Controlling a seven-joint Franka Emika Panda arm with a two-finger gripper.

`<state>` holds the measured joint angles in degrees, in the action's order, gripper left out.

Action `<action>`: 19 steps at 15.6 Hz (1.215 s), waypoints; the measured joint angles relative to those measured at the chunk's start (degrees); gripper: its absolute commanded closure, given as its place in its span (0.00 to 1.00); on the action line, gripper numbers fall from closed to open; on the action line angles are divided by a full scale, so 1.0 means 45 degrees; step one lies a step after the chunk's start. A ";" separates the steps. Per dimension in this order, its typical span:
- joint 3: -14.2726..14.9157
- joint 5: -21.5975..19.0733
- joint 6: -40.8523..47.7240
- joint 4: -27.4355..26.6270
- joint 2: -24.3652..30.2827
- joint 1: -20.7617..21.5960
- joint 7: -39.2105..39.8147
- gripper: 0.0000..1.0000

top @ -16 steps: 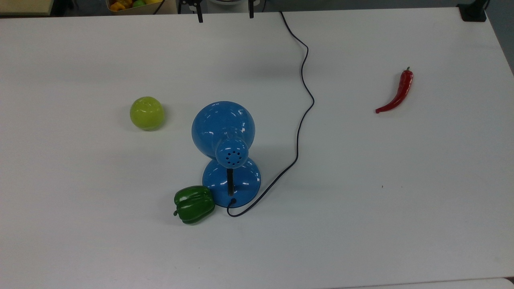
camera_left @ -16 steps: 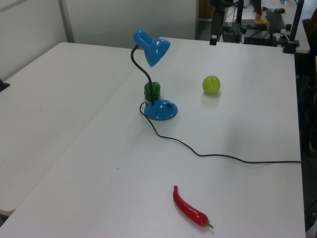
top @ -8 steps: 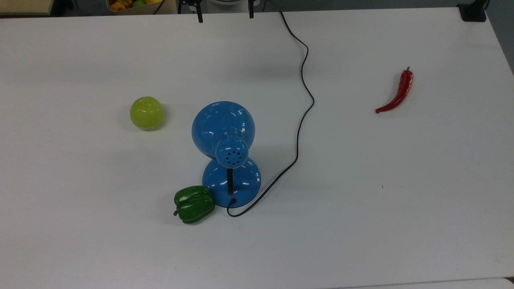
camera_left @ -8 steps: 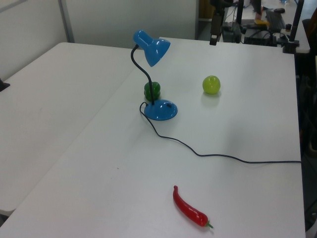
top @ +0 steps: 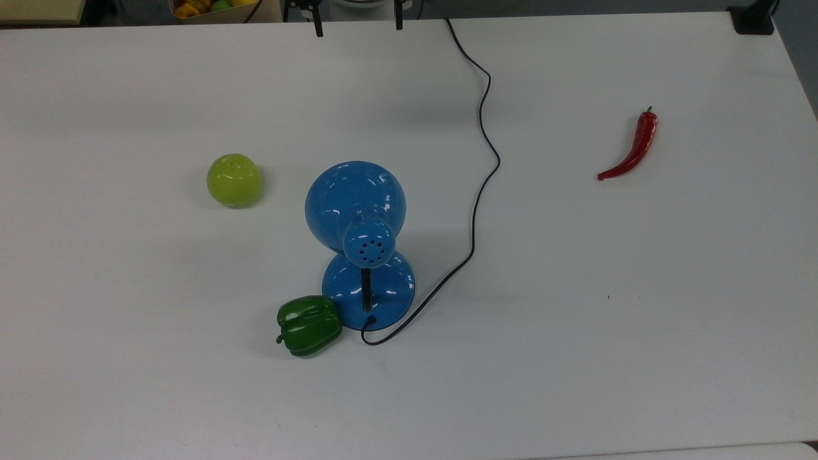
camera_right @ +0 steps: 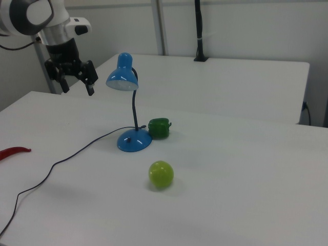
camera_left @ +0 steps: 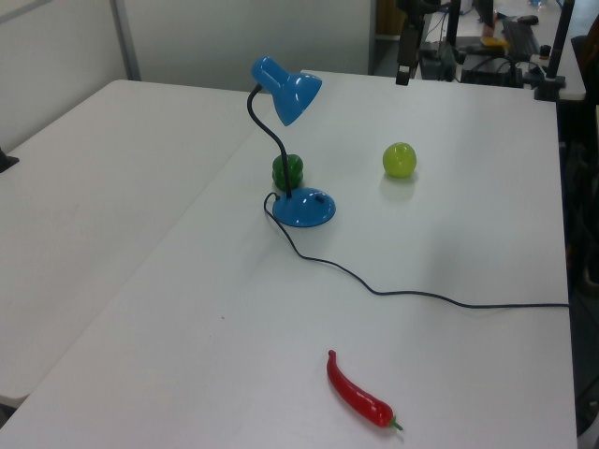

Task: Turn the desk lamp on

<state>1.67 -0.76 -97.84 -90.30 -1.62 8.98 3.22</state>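
The desk lamp stands mid-table, its blue dome shade (top: 355,203) leaning over its round blue base (top: 369,291). The shade (camera_right: 122,77) faces down on a curved black neck, and I see no glow under it. The base (camera_left: 305,208) carries a small dark spot on top. A thin black cord (top: 486,128) runs from the base to the far table edge. My gripper (top: 358,25) hangs open and empty above the far edge, well away from the lamp. In the right view the gripper (camera_right: 77,85) is to the left of the shade, at about its height.
A green bell pepper (top: 308,324) touches the base on the top view's left. A yellow-green apple (top: 234,179) lies left of the shade. A red chilli (top: 632,150) lies far right. A box of fruit (top: 211,7) sits beyond the table's far edge.
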 measured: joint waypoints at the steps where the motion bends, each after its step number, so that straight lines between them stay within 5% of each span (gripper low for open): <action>1: 0.0000 0.0000 -0.0020 0.0000 -0.0005 0.0000 0.0051 0.69; 3: 0.0000 -0.0011 -0.0033 0.0000 -0.0011 0.0000 0.0231 0.99; 13: 0.0000 -0.0167 -0.0137 -0.0310 -0.0212 -0.0005 0.0336 1.00; 19: 0.0004 -0.0166 -0.2533 -0.2102 -0.0346 -0.0297 0.0427 1.00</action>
<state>1.69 -1.51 -109.24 -99.76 -3.18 7.64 5.14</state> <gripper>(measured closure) 0.991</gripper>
